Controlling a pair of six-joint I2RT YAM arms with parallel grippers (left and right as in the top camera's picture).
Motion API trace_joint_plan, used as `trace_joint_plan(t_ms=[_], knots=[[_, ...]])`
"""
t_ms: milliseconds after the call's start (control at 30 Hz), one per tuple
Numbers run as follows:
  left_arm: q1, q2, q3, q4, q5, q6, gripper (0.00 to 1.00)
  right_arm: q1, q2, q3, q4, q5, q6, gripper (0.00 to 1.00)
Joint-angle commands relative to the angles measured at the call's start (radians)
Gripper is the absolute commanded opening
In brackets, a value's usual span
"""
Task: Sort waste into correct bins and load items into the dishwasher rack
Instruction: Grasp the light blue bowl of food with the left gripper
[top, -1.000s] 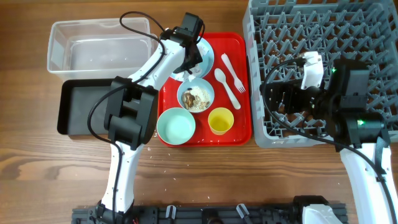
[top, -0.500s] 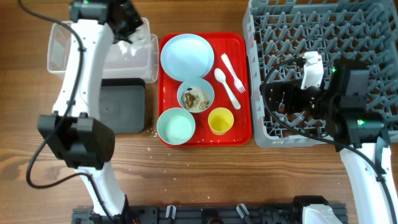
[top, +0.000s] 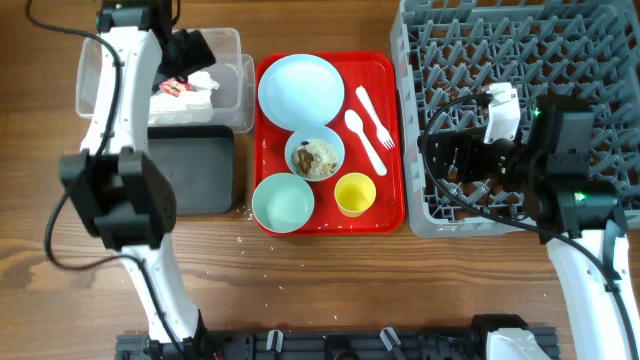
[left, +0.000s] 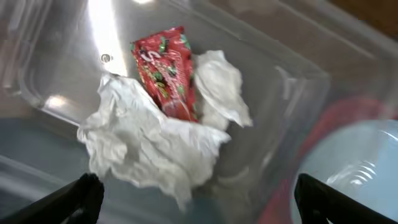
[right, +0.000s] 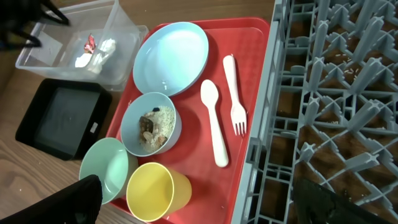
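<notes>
Nearest the robot on the red tray (top: 385, 205), the empty bowl (top: 283, 202) and the yellow cup (top: 354, 193) sit where they were a second ago. Just behind them the second bowl (top: 316, 153) holds its rice and brown scraps, untouched. The spoon (top: 364, 138) and fork (top: 374, 112) lie side by side as before. Farther back, the plate (top: 300, 92) is now bare, because the left arm that was bent over it has swung away to the clear tub (top: 232, 45) at the far left. There the crumpled napkins (left: 149, 143) and the red wrapper (left: 166, 71) lie on the tub's floor, touching each other. The left gripper (left: 199, 196) hangs above them with its fingers spread and nothing between them. So the dry waste looks sorted. The food scraps, probably meant for the black tray (top: 195, 170), and all the dishes remain to be done. The right gripper (right: 208, 196) has not stirred over the rack (top: 480, 40), its fingers wide apart and empty.
</notes>
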Motion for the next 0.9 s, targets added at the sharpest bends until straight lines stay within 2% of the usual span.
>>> trace_joint_plan(t_ms=[0,100,167,233,267,400,533,633,667,767,867], knots=[[-0.104,-0.157,0.043,-0.109,0.087,0.036,0.96,0.0,0.005,0.021,0.0,0.002,0.007,1.0],[-0.228,-0.148,0.022,-0.222,0.119,0.03,0.89,0.0,0.005,0.021,-0.001,0.002,0.006,1.0],[-0.31,-0.143,-0.046,-0.224,0.121,-0.006,0.88,0.0,0.005,0.021,-0.002,0.002,0.007,1.0],[-0.381,-0.143,-0.132,-0.188,0.13,-0.068,0.82,0.0,0.005,0.021,-0.002,0.002,0.007,1.0],[-0.412,-0.143,-0.174,-0.154,0.13,-0.092,0.79,0.0,0.005,0.021,-0.001,0.002,0.007,1.0],[-0.573,-0.119,-0.376,0.152,0.14,-0.105,0.74,-0.001,0.005,0.021,-0.012,0.002,0.007,1.0],[-0.637,-0.052,-0.419,0.307,0.137,-0.105,0.67,-0.001,0.005,0.021,-0.046,0.002,0.008,1.0],[-0.64,0.008,-0.419,0.331,0.137,-0.105,0.55,0.0,0.005,0.021,-0.05,0.002,0.008,1.0],[-0.64,0.016,-0.419,0.337,0.137,-0.105,0.47,-0.001,0.005,0.021,-0.05,0.002,0.015,1.0],[-0.641,0.032,-0.419,0.354,0.133,-0.105,0.34,0.0,0.005,0.021,-0.05,0.002,0.015,1.0],[-0.641,0.038,-0.419,0.36,0.133,-0.105,0.15,0.0,0.005,0.021,-0.05,0.002,0.015,1.0]])
